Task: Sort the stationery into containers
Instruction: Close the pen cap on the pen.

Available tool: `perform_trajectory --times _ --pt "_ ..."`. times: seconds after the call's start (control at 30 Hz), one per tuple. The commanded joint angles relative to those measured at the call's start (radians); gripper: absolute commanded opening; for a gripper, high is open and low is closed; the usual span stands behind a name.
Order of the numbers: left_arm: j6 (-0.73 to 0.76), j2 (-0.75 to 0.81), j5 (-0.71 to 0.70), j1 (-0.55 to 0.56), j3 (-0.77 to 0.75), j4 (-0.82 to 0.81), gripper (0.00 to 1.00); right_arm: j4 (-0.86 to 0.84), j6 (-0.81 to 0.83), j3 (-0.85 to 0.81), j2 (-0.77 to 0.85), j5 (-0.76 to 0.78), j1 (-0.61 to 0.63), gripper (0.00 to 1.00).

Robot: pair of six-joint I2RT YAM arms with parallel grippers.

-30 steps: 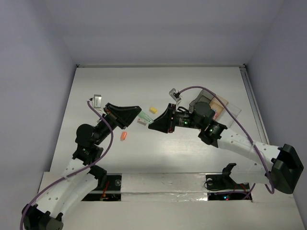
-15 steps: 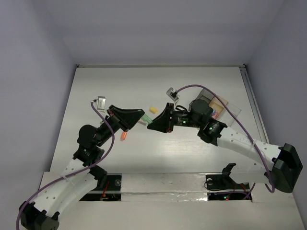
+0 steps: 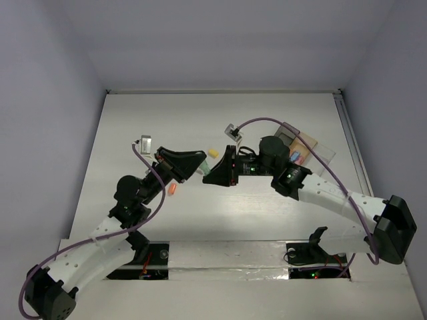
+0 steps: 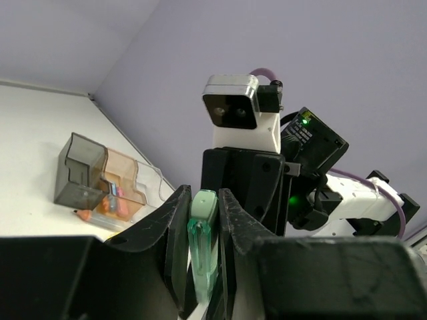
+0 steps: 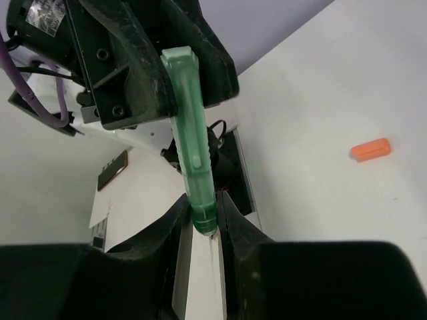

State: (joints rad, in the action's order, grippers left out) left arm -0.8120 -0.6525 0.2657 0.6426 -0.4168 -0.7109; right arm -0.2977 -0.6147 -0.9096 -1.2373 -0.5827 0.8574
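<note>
Ends of green piece (image 4: 203,247) in pinch of left tool (image 4: 202,200) and right tool (image 5: 203,200); orange piece (image 5: 369,149) apart — on table (image 5: 347,80).

Green piece (image 5: 191,140): near end visible between jaws in each wrist view. Coloured pieces (image 4: 115,200) in tan bin (image 4: 128,172): too small to identify. Left arm (image 3: 80,260): base cropped.

- The green piece (image 5: 191,133) was translucent plastic, smooth with a faint gloss.
- The containers (image 4: 83,177) were glossy see-through plastic, one smoky, one tan-tinted.
- The left hand (image 4: 203,200) and right hand (image 5: 203,208) were matt black, finely grainy plastic.
- The tabletop (image 3: 167,113) was white, matt and smooth.
- The orange piece (image 5: 369,149) looked opaque, matt.
</note>
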Motion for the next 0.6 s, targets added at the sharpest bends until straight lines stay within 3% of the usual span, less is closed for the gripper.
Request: perform_trajectory --times 0.0,0.17,0.43,0.47,0.5,0.57 --pt "-0.015 -0.073 0.188 0.114 0.062 0.113 0.0 -0.273 -0.013 -0.149 -0.024 0.142 -0.011 0.0" --pt "0.025 -0.052 0.139 0.123 0.043 0.174 0.0 -0.254 0.027 -0.166 0.002 0.19 -0.029 0.0" --pt "0.068 -0.016 0.07 0.123 0.009 0.297 0.0 -0.242 0.05 -0.039 0.111 0.29 -0.069 0.0" --pt "0.073 -0.015 0.066 0.123 0.004 0.304 0.01 -0.241 0.05 -0.031 0.127 0.297 -0.078 0.0" --pt "0.085 -0.01 0.057 0.123 -0.002 0.323 0.1 -0.241 0.049 -0.022 0.131 0.305 -0.089 0.0" --pt "0.096 -0.006 0.047 0.123 -0.016 0.34 0.18 -0.241 0.046 0.001 0.145 0.32 -0.099 0.0"
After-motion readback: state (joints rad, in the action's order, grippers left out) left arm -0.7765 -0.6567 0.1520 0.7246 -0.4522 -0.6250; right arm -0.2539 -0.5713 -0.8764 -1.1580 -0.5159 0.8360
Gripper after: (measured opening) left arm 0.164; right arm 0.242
